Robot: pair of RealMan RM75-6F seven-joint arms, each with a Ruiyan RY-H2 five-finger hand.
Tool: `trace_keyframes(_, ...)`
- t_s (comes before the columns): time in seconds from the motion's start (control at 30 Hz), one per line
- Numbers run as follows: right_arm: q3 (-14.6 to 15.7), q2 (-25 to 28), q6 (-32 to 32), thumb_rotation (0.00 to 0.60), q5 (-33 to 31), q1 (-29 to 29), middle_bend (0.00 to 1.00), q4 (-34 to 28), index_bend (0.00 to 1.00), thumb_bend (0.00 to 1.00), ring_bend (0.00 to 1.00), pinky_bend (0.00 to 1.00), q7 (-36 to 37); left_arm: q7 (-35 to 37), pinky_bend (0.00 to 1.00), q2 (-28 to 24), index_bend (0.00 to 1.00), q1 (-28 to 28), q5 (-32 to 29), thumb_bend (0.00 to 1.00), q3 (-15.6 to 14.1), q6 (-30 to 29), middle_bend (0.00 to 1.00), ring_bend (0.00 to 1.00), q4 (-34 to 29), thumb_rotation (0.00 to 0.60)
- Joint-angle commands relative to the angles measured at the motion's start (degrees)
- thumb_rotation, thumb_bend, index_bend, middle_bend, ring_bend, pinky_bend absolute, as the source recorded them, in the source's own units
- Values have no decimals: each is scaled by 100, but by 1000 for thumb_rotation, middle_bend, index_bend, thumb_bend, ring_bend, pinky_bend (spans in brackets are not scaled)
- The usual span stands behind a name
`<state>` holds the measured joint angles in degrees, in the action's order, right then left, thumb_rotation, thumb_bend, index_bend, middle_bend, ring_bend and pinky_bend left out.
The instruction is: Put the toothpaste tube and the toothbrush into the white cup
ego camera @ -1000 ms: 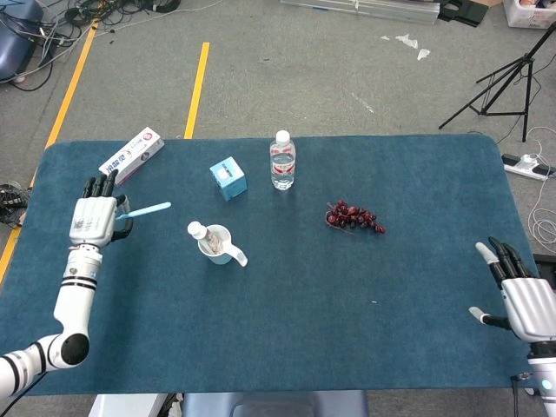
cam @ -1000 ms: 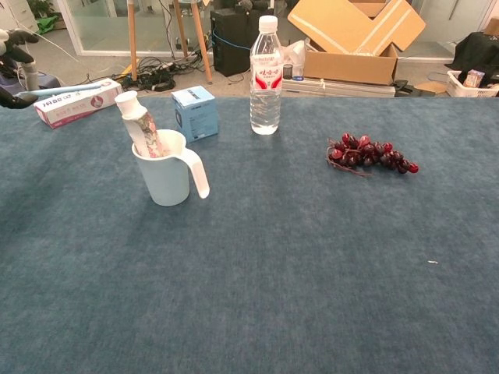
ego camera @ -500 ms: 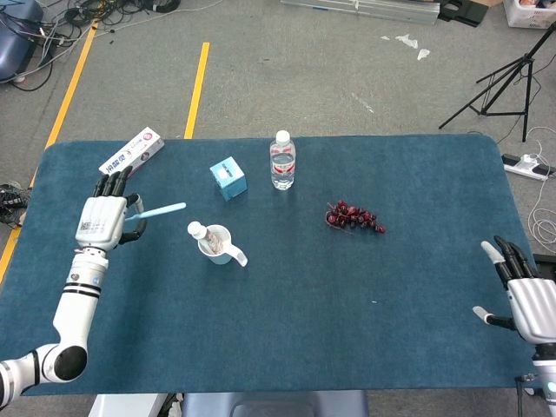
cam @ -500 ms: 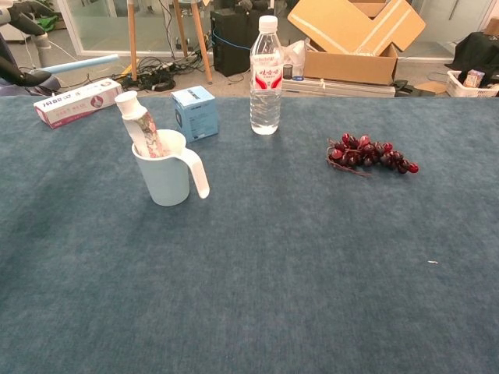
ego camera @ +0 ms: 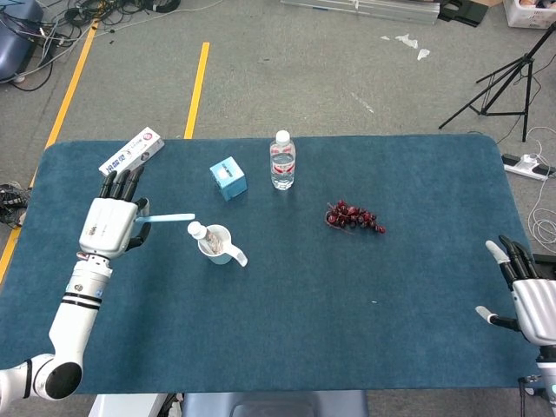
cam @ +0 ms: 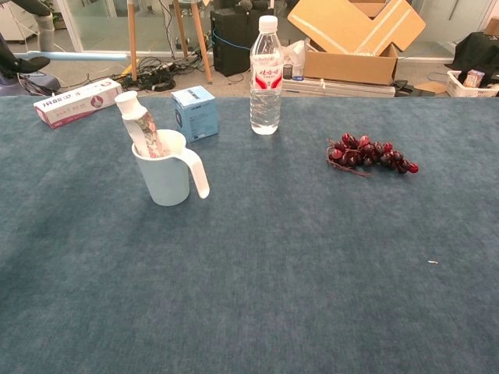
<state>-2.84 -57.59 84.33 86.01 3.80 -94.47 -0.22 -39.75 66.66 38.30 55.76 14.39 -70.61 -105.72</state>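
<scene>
Left hand (ego camera: 111,228): fingers (ego camera: 122,182) extended toward 12 o'clock, thumb side pinching the toothbrush (ego camera: 167,219), which projects level toward 3 o'clock, its free end just short of the white cup (ego camera: 217,243). The hand hangs above the desk (ego camera: 287,339); its forearm runs down toward 7 o'clock to the elbow at the near-left corner. In the chest view only the thumb area (cam: 23,64) and the toothbrush shaft (cam: 78,56) show at upper left.

Right hand (ego camera: 530,295): fingers spread and straight, pointing to 11 o'clock, holding nothing, at the desk's near-right edge.

The toothpaste tube (cam: 139,126) stands tilted inside the white cup, cap up, leaning to 11 o'clock. At the cup's 12 o'clock sits a small blue box (ego camera: 228,177); a water bottle (ego camera: 282,161) stands at 1 o'clock; grapes (ego camera: 353,217) lie at 3 o'clock.
</scene>
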Motion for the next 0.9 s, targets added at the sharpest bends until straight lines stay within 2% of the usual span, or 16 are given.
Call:
trace_keyframes(0.03, -2, 9, 4, 600, -4, -6, 33, 0, 43, 0, 43, 390, 19, -230, 38, -44, 569, 91, 0, 439, -70, -5, 0, 0, -57, 600)
trace_keyframes(0.33, -14, 39, -6, 600, -14, -9, 33, 5, 43, 0, 43, 390, 75, -991, 38, 69, 580, 323, 256, 440, -301, -63, 0, 0, 89, 600)
trace_keyframes(0.9, -55, 30, -256, 600, -182, 88, 33, 94, 43, 0, 43, 390, 121, -2051, 39, 413, 580, 800, 128, 440, -417, 9, 0, 0, 612, 600)
